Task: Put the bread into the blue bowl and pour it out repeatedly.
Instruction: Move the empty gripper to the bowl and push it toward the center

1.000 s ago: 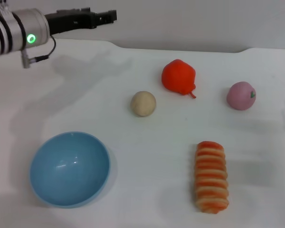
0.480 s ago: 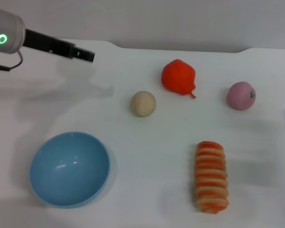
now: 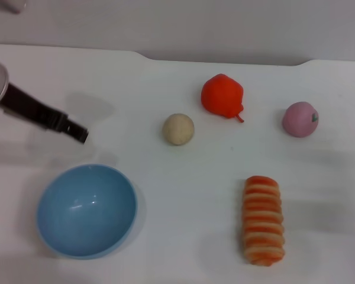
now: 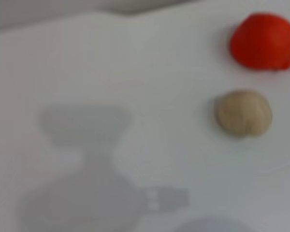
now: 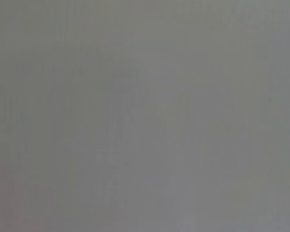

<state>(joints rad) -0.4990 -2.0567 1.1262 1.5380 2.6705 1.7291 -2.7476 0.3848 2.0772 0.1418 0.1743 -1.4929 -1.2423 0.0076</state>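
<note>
The bread (image 3: pixel 263 220), a ridged loaf with orange and cream stripes, lies on the white table at the front right. The blue bowl (image 3: pixel 87 210) stands empty and upright at the front left. My left gripper (image 3: pixel 78 132) reaches in from the left edge and hovers just beyond the bowl's far rim, holding nothing and far from the bread. My right gripper is out of view; the right wrist view shows only plain grey.
A small beige ball (image 3: pixel 178 129) sits mid-table and also shows in the left wrist view (image 4: pixel 244 112). A red fruit (image 3: pixel 222 95) lies behind it, also in the left wrist view (image 4: pixel 262 41). A pink fruit (image 3: pixel 300 119) is at the right.
My left arm has swung from the far left edge of the table toward the front, coming down close to the bowl's far rim. The bread, bowl and other objects have not moved.
</note>
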